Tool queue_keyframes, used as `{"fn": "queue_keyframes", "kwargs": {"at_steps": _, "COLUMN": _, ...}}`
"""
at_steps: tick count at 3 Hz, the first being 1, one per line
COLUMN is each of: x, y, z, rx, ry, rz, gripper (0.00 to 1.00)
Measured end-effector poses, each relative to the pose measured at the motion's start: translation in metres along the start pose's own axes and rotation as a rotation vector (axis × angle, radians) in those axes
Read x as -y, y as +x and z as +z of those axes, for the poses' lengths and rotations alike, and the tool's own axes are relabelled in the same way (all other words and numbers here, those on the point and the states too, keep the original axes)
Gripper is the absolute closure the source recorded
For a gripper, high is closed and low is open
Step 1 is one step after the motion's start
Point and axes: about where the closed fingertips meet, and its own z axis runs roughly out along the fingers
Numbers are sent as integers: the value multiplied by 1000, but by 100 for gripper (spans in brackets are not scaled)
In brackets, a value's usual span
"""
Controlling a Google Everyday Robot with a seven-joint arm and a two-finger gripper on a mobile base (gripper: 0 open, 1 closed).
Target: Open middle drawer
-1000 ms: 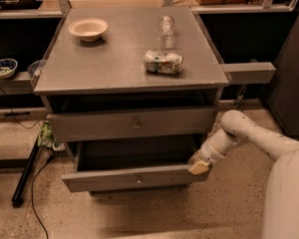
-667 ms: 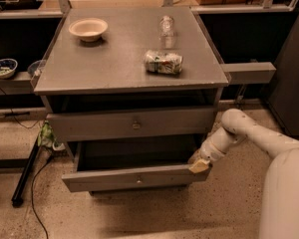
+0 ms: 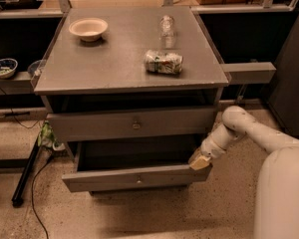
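The grey wooden cabinet (image 3: 132, 73) stands in the centre of the camera view. Its middle drawer (image 3: 134, 179) is pulled out, showing a dark interior behind its flat front and a small knob (image 3: 138, 180) at the centre. The taller upper drawer (image 3: 134, 124) above it is closed. My gripper (image 3: 199, 162) is at the right end of the middle drawer's front, touching its top corner. The white arm (image 3: 239, 128) reaches in from the lower right.
On the cabinet top are a beige bowl (image 3: 88, 29), a clear bottle (image 3: 166, 25) and a crushed can (image 3: 163, 62) lying on its side. A shelf with a patterned bowl (image 3: 4, 67) is at left. A black pole and cables (image 3: 25, 176) lie on the floor at left.
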Motion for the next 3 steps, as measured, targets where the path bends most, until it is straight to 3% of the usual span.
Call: {"fn": "queue_keyframes", "kwargs": {"at_steps": 3, "x": 11, "y": -1, "z": -8, "rx": 4, "ry": 11, "rz": -8, "gripper": 100}}
